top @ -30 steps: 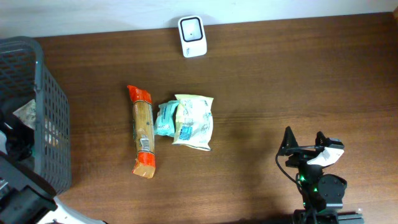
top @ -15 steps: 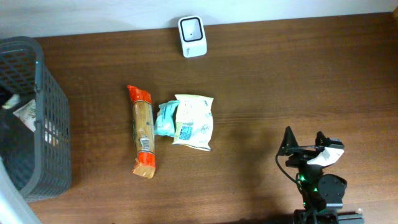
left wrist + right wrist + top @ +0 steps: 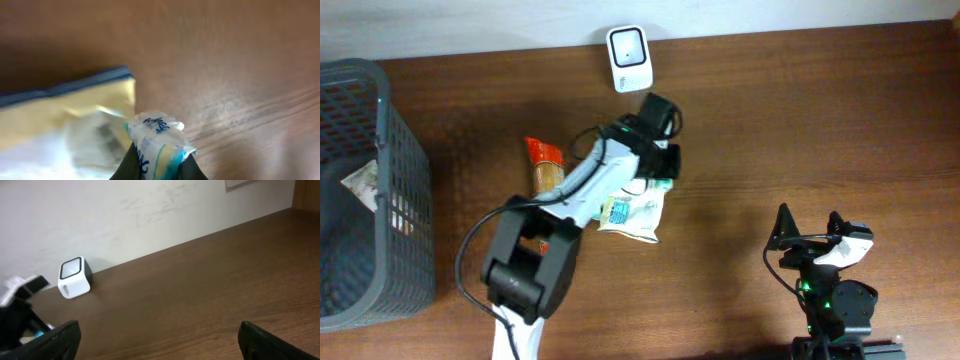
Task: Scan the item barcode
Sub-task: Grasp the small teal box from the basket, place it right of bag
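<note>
Packet [image 3: 156, 141] between left claw [image 3: 158, 169] tips

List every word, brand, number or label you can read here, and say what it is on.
No text reads clearly.
Blue lettering on the small packet in the left gripper: blurred, unreadable.
Dark mark on the side of the barcode scanner: too small.
Print on the pale snack bag: too small.
Print on the orange-ended packet: too small.

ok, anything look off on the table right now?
Nothing spilled or damaged. One oddity: the teal packet is bunched up and crumpled where the left gripper pinches it, so it is not lying flat.
</note>
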`<state>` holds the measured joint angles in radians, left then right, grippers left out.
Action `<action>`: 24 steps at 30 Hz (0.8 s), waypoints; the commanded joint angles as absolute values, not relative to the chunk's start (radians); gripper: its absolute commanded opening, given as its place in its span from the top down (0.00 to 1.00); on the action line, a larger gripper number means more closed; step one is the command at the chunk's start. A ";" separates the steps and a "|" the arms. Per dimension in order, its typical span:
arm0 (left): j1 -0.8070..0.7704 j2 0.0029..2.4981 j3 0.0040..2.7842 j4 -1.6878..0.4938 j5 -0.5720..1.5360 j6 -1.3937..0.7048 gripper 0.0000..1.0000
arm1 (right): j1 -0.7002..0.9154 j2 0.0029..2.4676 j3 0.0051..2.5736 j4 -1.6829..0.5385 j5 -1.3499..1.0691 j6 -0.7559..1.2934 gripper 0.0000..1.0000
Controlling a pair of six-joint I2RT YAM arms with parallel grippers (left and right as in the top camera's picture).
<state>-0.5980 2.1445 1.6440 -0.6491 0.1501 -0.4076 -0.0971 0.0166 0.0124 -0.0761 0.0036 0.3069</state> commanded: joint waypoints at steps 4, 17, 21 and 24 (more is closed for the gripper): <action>-0.662 2.136 1.665 -0.666 0.141 -0.421 0.36 | -0.092 0.013 0.006 -0.080 0.012 0.304 0.02; 0.164 1.896 2.308 -1.315 -0.250 -0.429 0.18 | -0.092 0.013 0.006 -0.080 0.012 0.304 0.01; 0.421 1.931 2.183 -1.303 -0.162 -0.433 0.11 | -0.092 0.013 0.006 -0.080 0.012 0.304 0.02; 0.488 2.005 2.073 -1.262 -0.113 -0.403 0.10 | -0.092 0.013 0.006 -0.080 0.012 0.304 0.01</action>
